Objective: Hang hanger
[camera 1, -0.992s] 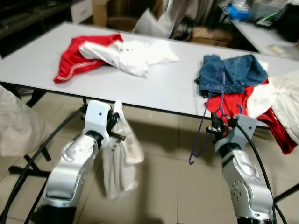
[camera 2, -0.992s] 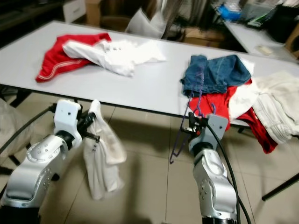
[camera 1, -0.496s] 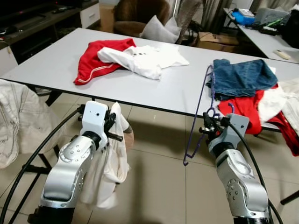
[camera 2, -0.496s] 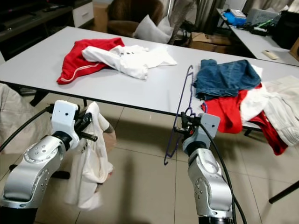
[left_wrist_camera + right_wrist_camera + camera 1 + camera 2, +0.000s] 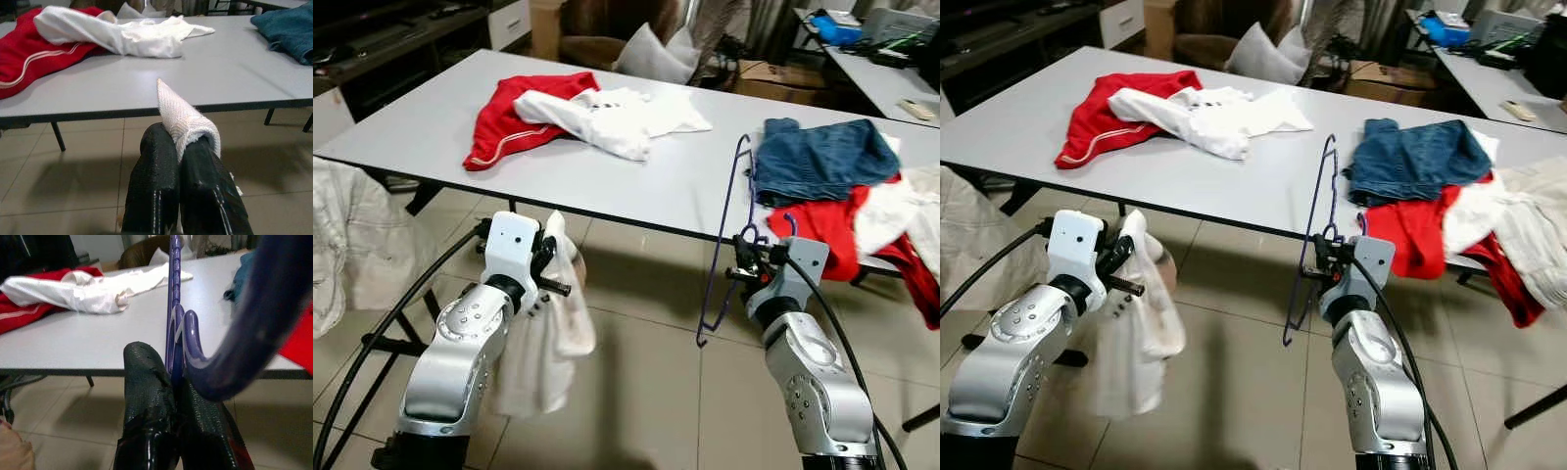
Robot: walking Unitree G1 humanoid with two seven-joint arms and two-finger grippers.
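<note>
The right gripper (image 5: 1312,267) stays clenched on the purple hanger (image 5: 1317,230), upright before the table's (image 5: 636,181) near edge; the left gripper (image 5: 551,277) still grips a white garment (image 5: 543,348), now hanging straighter than half a second ago.

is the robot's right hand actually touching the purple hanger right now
Touching. In the right wrist view, the right hand has its two black fingers closed on the purple hanger, whose wire runs up from between them.
</note>
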